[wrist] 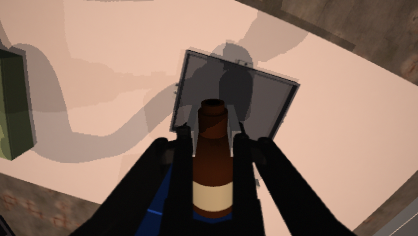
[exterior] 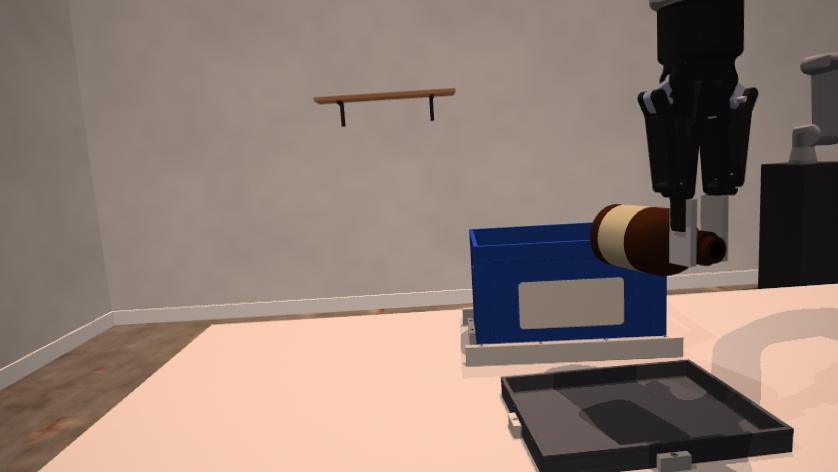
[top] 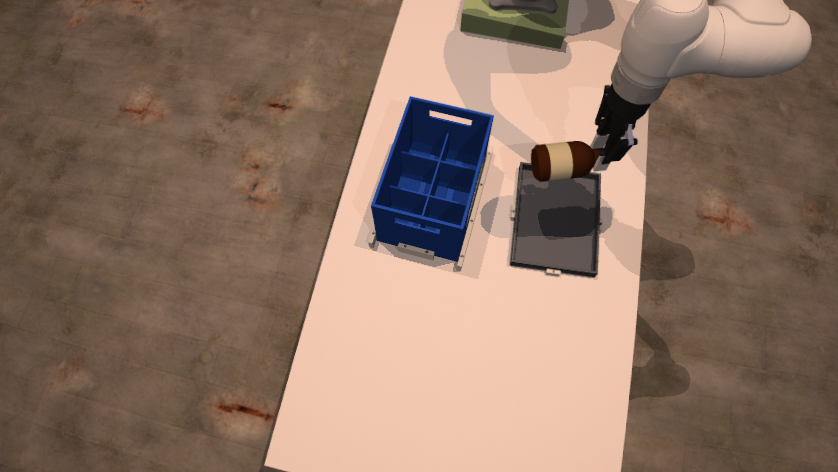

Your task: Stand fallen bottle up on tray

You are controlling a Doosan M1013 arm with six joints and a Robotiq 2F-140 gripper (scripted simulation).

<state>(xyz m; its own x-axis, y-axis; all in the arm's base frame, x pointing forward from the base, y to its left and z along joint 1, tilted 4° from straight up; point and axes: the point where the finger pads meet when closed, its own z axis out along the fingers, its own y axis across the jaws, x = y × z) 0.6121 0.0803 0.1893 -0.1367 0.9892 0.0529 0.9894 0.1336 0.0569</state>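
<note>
My gripper [top: 606,157] is shut on the neck of a brown bottle [top: 564,160] with a cream label. It holds the bottle lying level in the air, well above the dark grey tray [top: 555,218]. In the exterior view the gripper [exterior: 697,240] points straight down and the bottle [exterior: 645,239] hangs sideways, its base toward the blue crate [exterior: 565,284] and its mouth pointing away. The tray [exterior: 642,413] lies empty below, with the bottle's shadow on it. In the wrist view the bottle [wrist: 213,162] sits between the fingers, with the tray [wrist: 235,100] beyond.
The blue crate [top: 432,178] with divided compartments stands left of the tray on a pale base. A green box [top: 514,22] sits at the table's far end and also shows in the wrist view [wrist: 15,102]. The table's right edge runs close beside the tray.
</note>
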